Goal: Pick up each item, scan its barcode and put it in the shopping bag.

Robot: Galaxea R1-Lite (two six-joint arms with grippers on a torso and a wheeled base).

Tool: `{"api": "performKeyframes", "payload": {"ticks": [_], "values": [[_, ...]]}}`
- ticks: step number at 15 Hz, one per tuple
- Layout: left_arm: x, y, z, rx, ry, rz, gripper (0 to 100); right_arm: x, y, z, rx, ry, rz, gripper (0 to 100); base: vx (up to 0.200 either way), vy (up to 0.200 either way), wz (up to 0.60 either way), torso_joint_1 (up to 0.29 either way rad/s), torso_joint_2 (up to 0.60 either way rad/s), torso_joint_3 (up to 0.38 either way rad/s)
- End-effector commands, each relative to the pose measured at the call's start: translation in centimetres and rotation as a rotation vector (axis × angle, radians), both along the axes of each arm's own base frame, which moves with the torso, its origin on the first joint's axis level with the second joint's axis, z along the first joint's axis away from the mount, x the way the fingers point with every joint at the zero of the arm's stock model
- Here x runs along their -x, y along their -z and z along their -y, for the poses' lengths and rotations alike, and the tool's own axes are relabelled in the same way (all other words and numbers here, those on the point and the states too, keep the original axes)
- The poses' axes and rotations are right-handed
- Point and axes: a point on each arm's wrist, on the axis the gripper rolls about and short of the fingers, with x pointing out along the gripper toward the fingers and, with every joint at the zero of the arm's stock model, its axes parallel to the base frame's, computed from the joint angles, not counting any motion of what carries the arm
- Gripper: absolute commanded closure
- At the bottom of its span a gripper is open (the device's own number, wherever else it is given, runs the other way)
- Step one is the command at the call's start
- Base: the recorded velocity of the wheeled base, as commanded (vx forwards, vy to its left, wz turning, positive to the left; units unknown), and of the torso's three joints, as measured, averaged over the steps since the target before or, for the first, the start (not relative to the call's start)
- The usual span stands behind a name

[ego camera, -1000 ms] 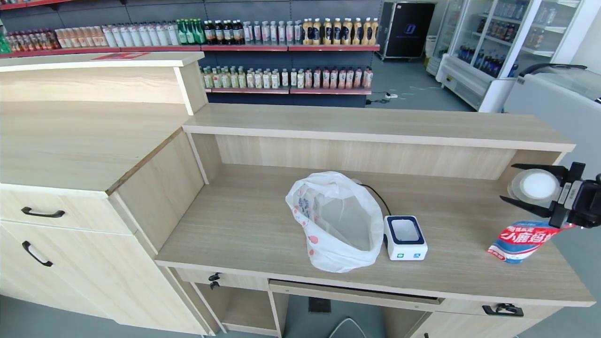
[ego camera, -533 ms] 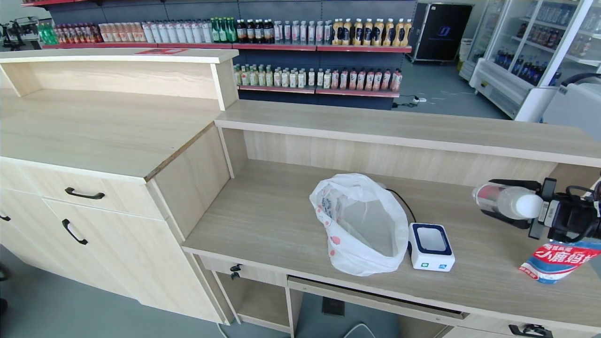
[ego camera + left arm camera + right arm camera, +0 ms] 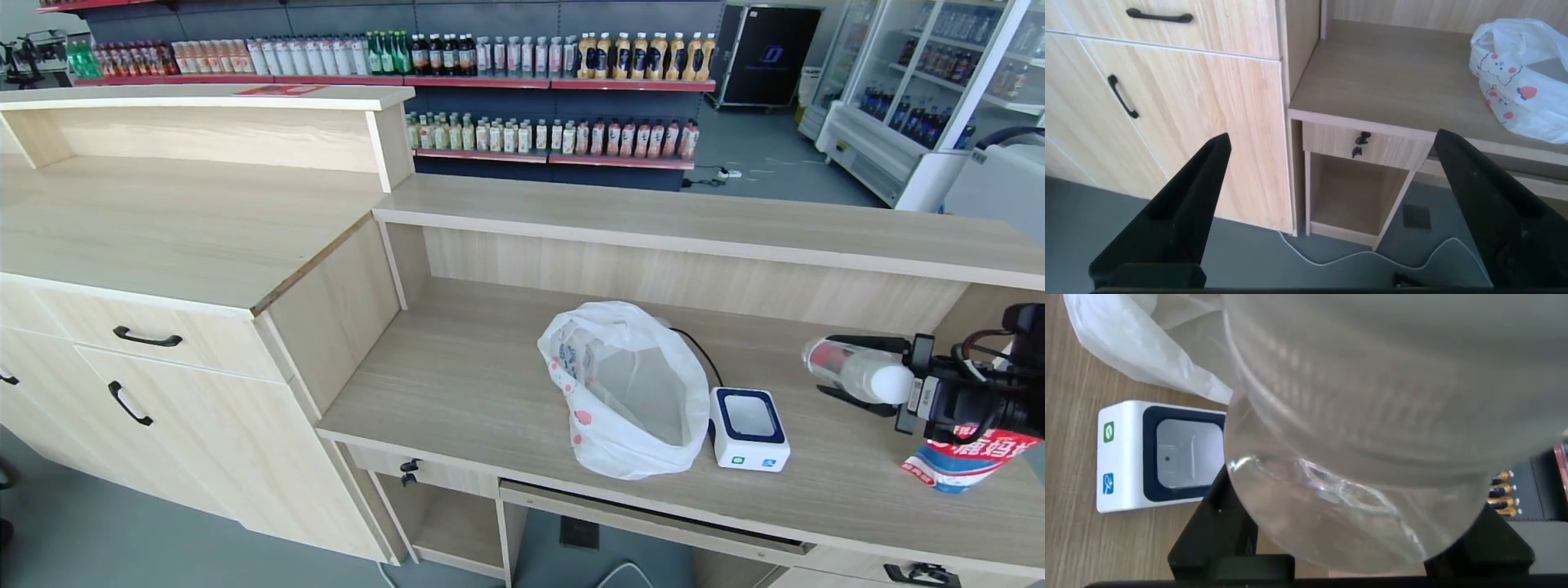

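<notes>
Gripping the bottle (image 3: 867,371) sideways right of the scanner (image 3: 749,429), the right hand (image 3: 845,367) risks slick plastic twisting, barcode turned away; left hand (image 3: 1331,139) gapes wide, empty.

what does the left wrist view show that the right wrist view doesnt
Left wrist view alone: the open left gripper, the cabinet with black handles, and the keyed drawer under the counter. Right wrist view alone: the clear bottle close up, and the scanner lying on the counter beside the bag. Both: the white bag and the wooden counter.
</notes>
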Motion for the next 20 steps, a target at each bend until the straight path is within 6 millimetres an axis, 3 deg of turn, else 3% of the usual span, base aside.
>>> {"api": "performKeyframes", "payload": {"ticks": [1,13,20], "values": [[0.0,0.0,0.0,0.0,-0.001,0.001,0,0.0,0.5,-0.1,-0.002,-0.006,-0.012,100,0.0,0.0,0.0,0.0,0.0,0.0],[0.0,0.0,0.0,0.0,-0.001,0.001,0,0.6,2.1,-0.1,0.024,-0.007,-0.026,100,0.0,0.0,0.0,0.0,0.0,0.0],[0.0,0.0,0.0,0.0,-0.001,0.001,0,-0.3,3.4,0.3,0.013,-0.006,-0.055,100,0.0,0.0,0.0,0.0,0.0,0.0]]}}
